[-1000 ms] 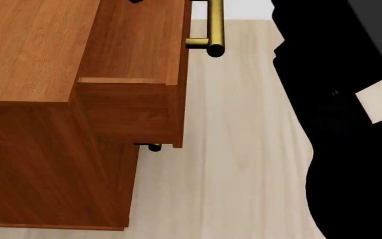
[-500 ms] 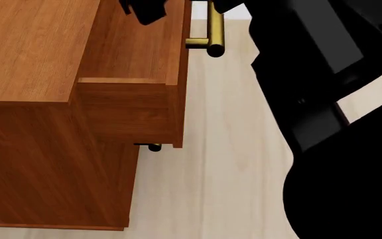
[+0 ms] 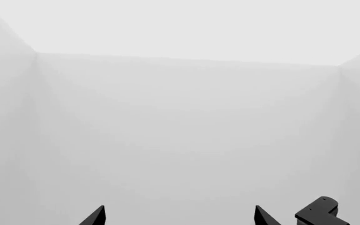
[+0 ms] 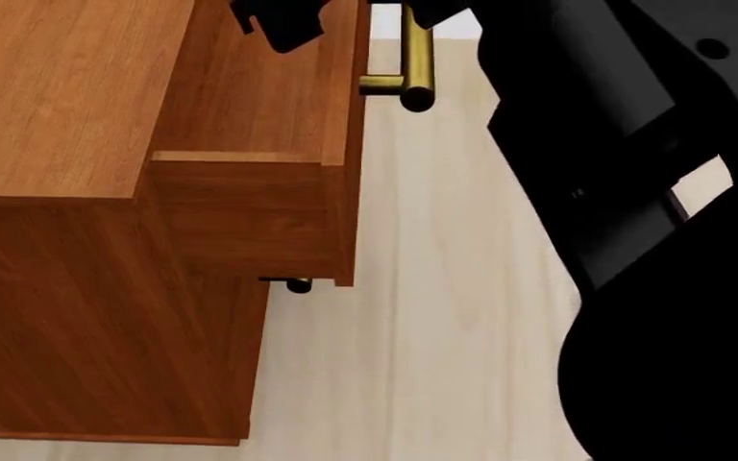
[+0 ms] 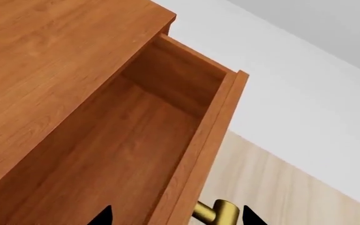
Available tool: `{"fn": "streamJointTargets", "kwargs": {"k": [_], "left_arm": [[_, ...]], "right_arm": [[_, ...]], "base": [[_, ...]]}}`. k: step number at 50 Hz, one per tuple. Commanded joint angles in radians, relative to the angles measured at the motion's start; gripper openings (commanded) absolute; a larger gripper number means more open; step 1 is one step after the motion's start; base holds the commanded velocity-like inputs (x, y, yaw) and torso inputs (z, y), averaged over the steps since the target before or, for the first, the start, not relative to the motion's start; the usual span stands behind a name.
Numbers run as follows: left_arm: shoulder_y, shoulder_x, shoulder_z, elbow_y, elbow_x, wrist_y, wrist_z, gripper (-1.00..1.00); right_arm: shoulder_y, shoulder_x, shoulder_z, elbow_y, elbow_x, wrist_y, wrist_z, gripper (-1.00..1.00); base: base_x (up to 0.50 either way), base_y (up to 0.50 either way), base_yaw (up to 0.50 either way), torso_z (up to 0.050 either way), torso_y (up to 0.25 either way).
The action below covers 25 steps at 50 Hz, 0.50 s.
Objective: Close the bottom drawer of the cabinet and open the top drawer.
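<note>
Reddish-brown top drawer [image 4: 260, 106] already pulled out; my right gripper [image 5: 175, 220] spread wide astride brass handle [image 4: 410, 58]. Left gripper [image 3: 178, 218] spread, idle. Next I release, retreat.

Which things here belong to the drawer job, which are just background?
Job:
cabinet
top drawer, pulled out
its brass handle
right gripper, open astride the drawer front

Background:
pale wood floor
white wall
left gripper, open, idle
</note>
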Motion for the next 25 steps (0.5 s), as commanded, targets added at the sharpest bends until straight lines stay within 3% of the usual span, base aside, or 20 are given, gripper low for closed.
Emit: {"fn": "streamJointTargets", "kwargs": {"k": [1,25], "left_arm": [[0.006,-0.004,0.0,-0.002,0.002,0.006,0.001,1.0],[0.038,-0.009,-0.004,-0.002,0.02,0.03,0.008,1.0]], "right_arm": [[-0.045,0.0,-0.101,0.024,0.056,-0.007,-0.015,1.0],[-0.077,0.0,-0.111,0.081,-0.043,0.026,-0.054,1.0]], "base": [[0.0,0.0,0.0,0.0,0.0],[0.0,0.0,0.0,0.0,-0.003]]}}
